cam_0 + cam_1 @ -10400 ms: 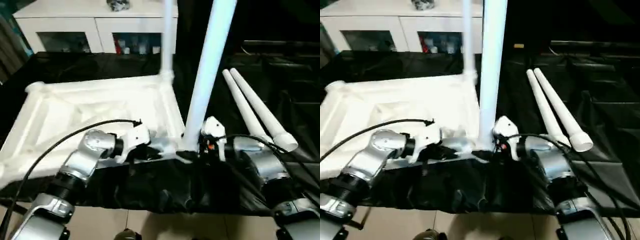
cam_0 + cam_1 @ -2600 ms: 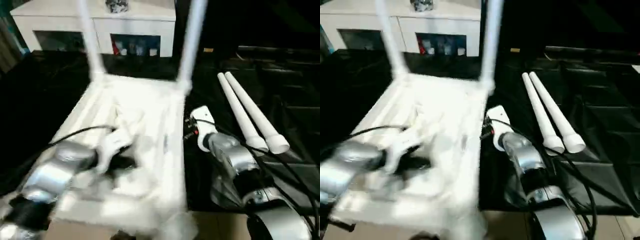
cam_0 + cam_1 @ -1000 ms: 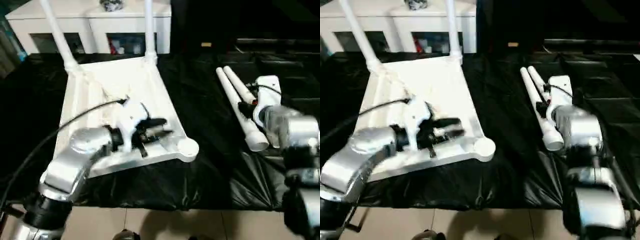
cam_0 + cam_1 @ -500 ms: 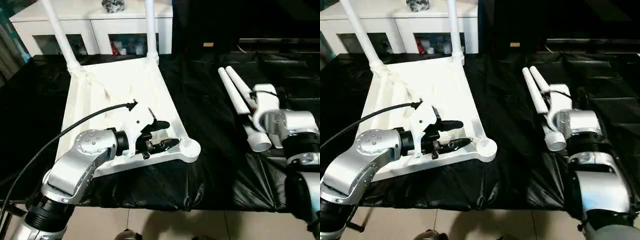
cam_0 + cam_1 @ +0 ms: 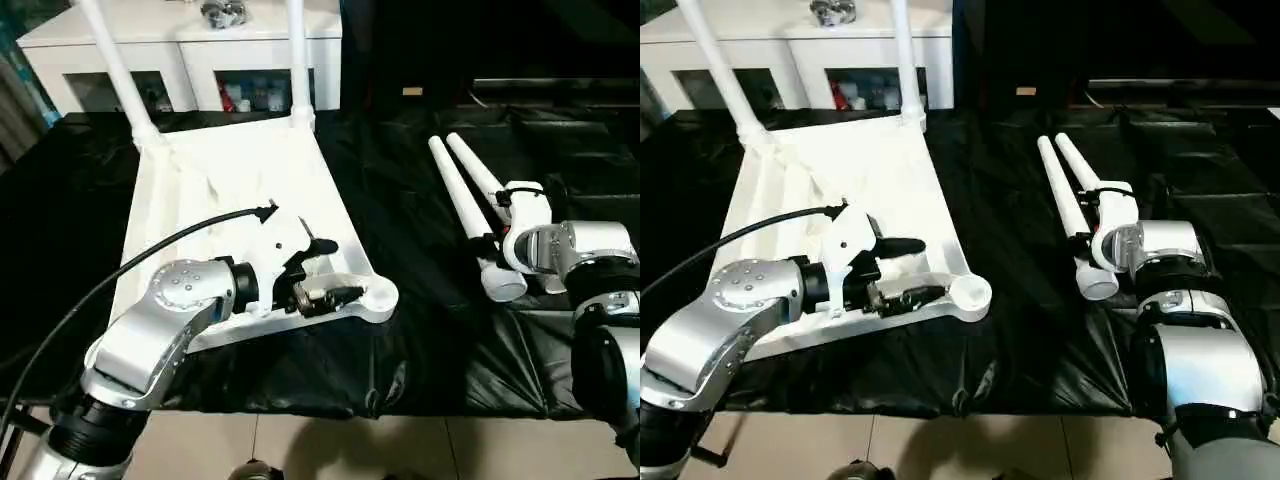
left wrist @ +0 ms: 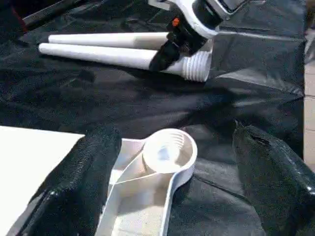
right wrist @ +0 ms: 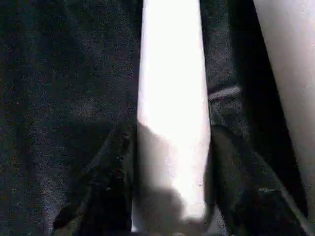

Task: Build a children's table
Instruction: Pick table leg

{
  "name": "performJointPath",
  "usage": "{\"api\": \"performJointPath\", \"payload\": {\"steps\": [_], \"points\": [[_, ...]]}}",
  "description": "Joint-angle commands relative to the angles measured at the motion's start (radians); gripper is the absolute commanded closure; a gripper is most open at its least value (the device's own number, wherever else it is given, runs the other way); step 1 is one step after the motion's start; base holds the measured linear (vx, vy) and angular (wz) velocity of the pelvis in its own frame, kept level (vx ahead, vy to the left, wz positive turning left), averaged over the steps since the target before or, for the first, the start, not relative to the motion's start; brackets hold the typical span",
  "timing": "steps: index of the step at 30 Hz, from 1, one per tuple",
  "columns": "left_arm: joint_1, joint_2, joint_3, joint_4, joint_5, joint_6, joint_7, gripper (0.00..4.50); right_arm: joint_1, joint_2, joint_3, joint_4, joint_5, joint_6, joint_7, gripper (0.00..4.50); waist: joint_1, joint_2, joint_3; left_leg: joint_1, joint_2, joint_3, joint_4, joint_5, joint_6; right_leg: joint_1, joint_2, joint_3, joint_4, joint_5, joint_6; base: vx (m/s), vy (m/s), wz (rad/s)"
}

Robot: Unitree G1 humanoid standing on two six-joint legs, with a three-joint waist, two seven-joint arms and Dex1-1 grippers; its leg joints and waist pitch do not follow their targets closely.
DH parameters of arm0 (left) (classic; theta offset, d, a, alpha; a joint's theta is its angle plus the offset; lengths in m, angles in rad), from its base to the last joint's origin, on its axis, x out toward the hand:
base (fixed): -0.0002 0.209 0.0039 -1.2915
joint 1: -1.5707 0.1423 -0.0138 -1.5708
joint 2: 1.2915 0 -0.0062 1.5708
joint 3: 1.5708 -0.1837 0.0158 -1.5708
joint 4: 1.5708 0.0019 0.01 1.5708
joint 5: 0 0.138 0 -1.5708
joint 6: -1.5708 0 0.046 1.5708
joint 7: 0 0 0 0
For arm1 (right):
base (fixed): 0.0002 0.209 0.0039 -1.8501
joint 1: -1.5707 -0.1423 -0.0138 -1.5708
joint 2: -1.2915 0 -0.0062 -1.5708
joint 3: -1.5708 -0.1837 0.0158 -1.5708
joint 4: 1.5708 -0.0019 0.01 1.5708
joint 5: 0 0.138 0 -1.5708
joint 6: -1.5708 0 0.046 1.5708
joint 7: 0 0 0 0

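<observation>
The white table top (image 5: 230, 180) lies upside down on the black cloth, ribbed side up. Two white legs (image 5: 297, 60) (image 5: 115, 60) stand upright in its far corners. My left gripper (image 5: 335, 270) is open at the near right corner, its wide-apart fingers (image 6: 83, 182) on either side of the empty round socket (image 6: 170, 150). To the right, two loose legs (image 5: 470, 165) lie side by side. My right gripper (image 5: 487, 245) is shut on the left one (image 7: 172, 98) near its thick threaded end (image 6: 197, 64).
A white glass-doored cabinet (image 5: 200, 45) stands behind the work surface. The black cloth (image 5: 400, 230) covers the whole surface and hangs over the front edge, with tiled floor (image 5: 330, 450) below. My left arm's cable (image 5: 180, 240) crosses over the table top.
The table top has been turned, so its two fitted legs now stand at the far side. My right gripper left the upright leg and closed on a loose one. My left gripper moved to the near right socket.
</observation>
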Motion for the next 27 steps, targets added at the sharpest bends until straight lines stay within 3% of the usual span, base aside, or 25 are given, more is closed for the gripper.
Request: {"api": "performJointPath", "payload": {"steps": [1, 4, 6, 11, 12, 15, 16, 17, 19, 20, 22, 23, 24, 25, 27], "points": [[-0.013, 0.009, -0.003, -0.013, 0.001, 0.014, -0.001, 0.05, -0.003, 0.009, -0.008, 0.039, 0.002, -0.009, -0.014, 2.59, 0.005, -0.020, -0.067, 0.015, 0.024, -0.018, -0.057, -0.321, -0.019, 0.038, -0.049, 0.036, -0.088, -0.438, -0.149, 0.000, 0.000, 0.00], [-0.016, 0.007, 0.004, -0.012, 0.001, 0.013, 0.006, 0.00, -0.006, 0.007, -0.018, 0.046, 0.008, -0.018, -0.020, 2.62, 0.003, -0.019, -0.067, 0.016, 0.024, -0.018, -0.058, -0.336, -0.025, 0.037, -0.048, 0.035, -0.089, -0.442, -0.149, 0.000, 0.000, 0.00], [-0.018, -0.003, 0.020, 0.000, 0.000, 0.008, 0.023, 0.00, -0.013, 0.005, -0.039, 0.045, 0.027, -0.033, -0.020, 2.63, 0.002, -0.014, -0.068, 0.017, 0.024, -0.019, -0.058, -0.344, -0.028, 0.037, -0.048, 0.035, -0.088, -0.440, -0.147, 0.000, 0.000, 0.00], [-0.032, -0.066, 0.062, 0.055, 0.002, -0.014, 0.097, 0.00, -0.015, 0.009, -0.082, 0.014, 0.079, -0.082, 0.029, 2.63, 0.001, -0.016, -0.072, 0.012, 0.022, -0.017, -0.055, -0.322, -0.015, 0.040, -0.046, 0.034, -0.087, -0.402, -0.154, 0.000, 0.000, 0.00], [-0.045, -0.096, 0.084, 0.081, -0.004, -0.013, 0.132, 0.00, -0.005, 0.015, -0.098, -0.017, 0.101, -0.113, 0.056, 2.63, -0.001, -0.018, -0.071, 0.011, 0.021, -0.014, -0.054, -0.319, -0.012, 0.041, -0.045, 0.035, -0.087, -0.393, -0.157, 0.000, 0.000, 0.00], [-0.087, -0.160, 0.127, 0.149, -0.006, 0.009, 0.220, 0.00, 0.022, 0.038, -0.138, -0.125, 0.176, -0.105, 0.144, 2.63, 0.005, -0.021, -0.077, 0.006, 0.021, -0.016, -0.053, -0.275, 0.009, 0.049, -0.043, 0.034, -0.081, -0.335, -0.157, 0.000, 0.000, 0.00], [-0.125, -0.210, 0.164, 0.206, -0.011, 0.039, 0.292, 0.00, 0.071, 0.066, -0.146, -0.262, 0.237, -0.087, 0.227, 2.63, 0.006, -0.022, -0.077, 0.001, 0.021, -0.016, -0.054, -0.254, 0.020, 0.052, -0.043, 0.033, -0.081, -0.318, -0.155, 0.000, 0.000, 0.00], [-0.148, -0.242, 0.189, 0.241, -0.020, 0.057, 0.335, 0.00, 0.106, 0.084, -0.145, -0.350, 0.274, -0.070, 0.273, 2.63, 0.013, -0.021, -0.082, 0.010, 0.023, -0.013, -0.049, -0.235, 0.031, 0.048, -0.043, 0.037, -0.078, -0.279, -0.153, 0.000, 0.000, 0.00], [-0.175, -0.283, 0.225, 0.274, -0.050, 0.083, 0.369, 0.00, 0.145, 0.097, -0.127, -0.448, 0.305, -0.041, 0.320, 2.63, 0.015, -0.024, -0.083, -0.002, 0.022, -0.016, -0.050, -0.185, 0.050, 0.056, -0.043, 0.034, -0.075, -0.241, -0.166, 0.000, 0.000, 0.00], [-0.192, -0.316, 0.254, 0.289, -0.097, 0.098, 0.371, 0.00, 0.173, 0.106, -0.113, -0.510, 0.330, -0.033, 0.349, 2.64, 0.019, -0.028, -0.086, 0.003, 0.025, -0.016, -0.047, -0.172, 0.059, 0.051, -0.046, 0.035, -0.074, -0.225, -0.181, 0.000, 0.000, 0.00], [-0.210, -0.346, 0.280, 0.305, -0.141, 0.113, 0.375, 0.00, 0.198, 0.113, -0.099, -0.566, 0.351, -0.029, 0.376, 2.64, 0.027, -0.026, -0.089, -0.004, 0.027, -0.018, -0.045, -0.133, 0.069, 0.053, -0.049, 0.035, -0.067, -0.193, -0.205, 0.000, 0.000, 0.00], [-0.219, -0.361, 0.294, 0.314, -0.158, 0.118, 0.380, 0.00, 0.209, 0.116, -0.092, -0.590, 0.360, -0.027, 0.387, 2.64, 0.033, -0.025, -0.091, 0.000, 0.027, -0.015, -0.042, -0.126, 0.074, 0.050, -0.048, 0.036, -0.067, -0.180, -0.212, 0.000, 0.000, 0.00], [-0.238, -0.390, 0.319, 0.331, -0.192, 0.127, 0.390, 0.00, 0.231, 0.122, -0.079, -0.635, 0.378, -0.023, 0.409, 2.64, 0.034, -0.027, -0.088, -0.005, 0.025, -0.013, -0.041, -0.121, 0.077, 0.052, -0.047, 0.036, -0.067, -0.174, -0.216, 0.000, 0.000, 0.00], [-0.268, -0.427, 0.355, 0.360, -0.233, 0.142, 0.410, 0.00, 0.261, 0.130, -0.059, -0.702, 0.400, -0.016, 0.439, 2.64, 0.040, -0.025, -0.089, -0.001, 0.026, -0.010, -0.039, -0.124, 0.080, 0.050, -0.047, 0.038, -0.070, -0.169, -0.216, 0.000, 0.000, 0.00], [-0.297, -0.459, 0.385, 0.389, -0.267, 0.150, 0.431, 0.00, 0.287, 0.135, -0.040, -0.762, 0.423, -0.005, 0.467, 2.64, 0.053, -0.026, -0.089, -0.003, 0.028, -0.016, -0.041, -0.130, 0.084, 0.051, -0.050, 0.035, -0.070, -0.188, -0.208, 0.000, 0.000, 0.00]]}}
